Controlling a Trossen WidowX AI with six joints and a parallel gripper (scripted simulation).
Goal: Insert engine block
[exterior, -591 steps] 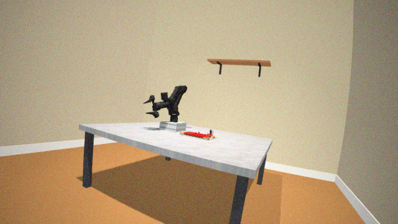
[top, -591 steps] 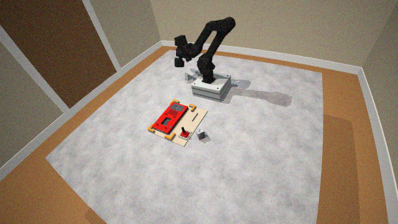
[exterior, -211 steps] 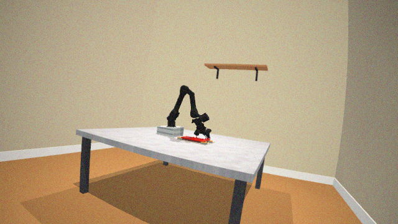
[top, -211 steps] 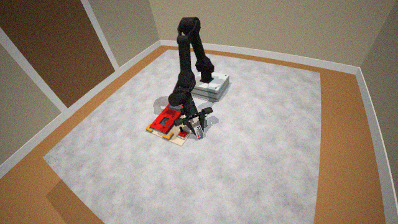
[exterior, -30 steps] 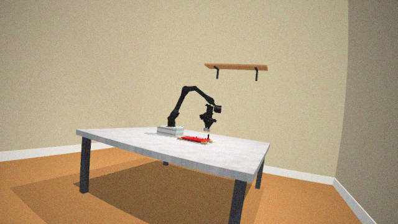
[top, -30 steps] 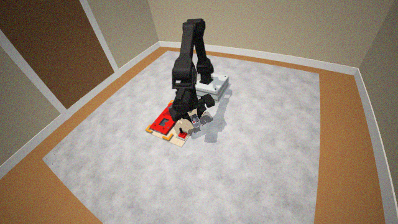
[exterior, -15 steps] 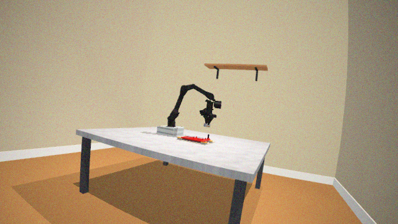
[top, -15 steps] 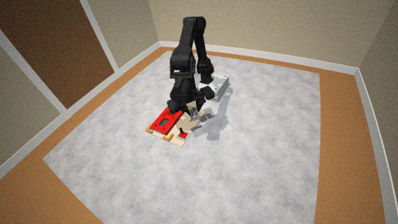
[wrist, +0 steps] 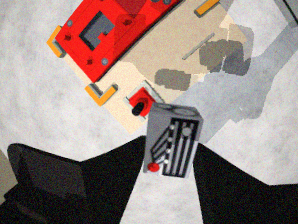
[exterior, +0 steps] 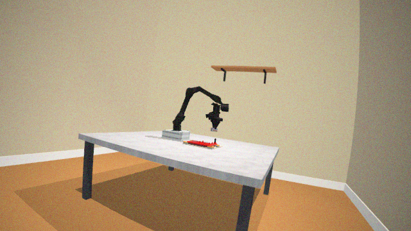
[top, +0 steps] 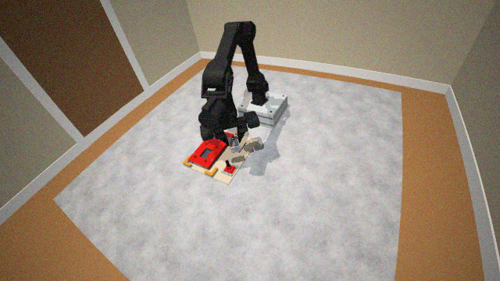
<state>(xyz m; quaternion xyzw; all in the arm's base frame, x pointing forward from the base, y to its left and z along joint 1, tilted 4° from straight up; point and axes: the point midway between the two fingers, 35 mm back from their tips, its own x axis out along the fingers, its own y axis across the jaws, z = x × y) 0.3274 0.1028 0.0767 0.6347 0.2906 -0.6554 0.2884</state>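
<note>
My gripper (wrist: 170,145) (top: 233,145) (exterior: 214,129) is shut on the grey engine block (wrist: 173,140) (top: 233,142) (exterior: 214,129) and holds it in the air, well above the board. The block has dark slots and a small red dot on its lower left. The red car body (top: 208,152) (wrist: 116,16) (exterior: 200,143) lies flat on the tan board (top: 228,176) (wrist: 176,46), with a grey rectangular opening (top: 206,153) (wrist: 100,27) in its middle. The block hangs beside the car body, over the board's bare side. I cannot make out the rib.
A small red base with a black lever (top: 229,168) (wrist: 141,104) (exterior: 214,141) stands on the board near the block. Orange corner brackets (top: 211,172) (wrist: 101,92) hold the car body. The arm's grey base plate (top: 269,107) (exterior: 175,134) sits behind.
</note>
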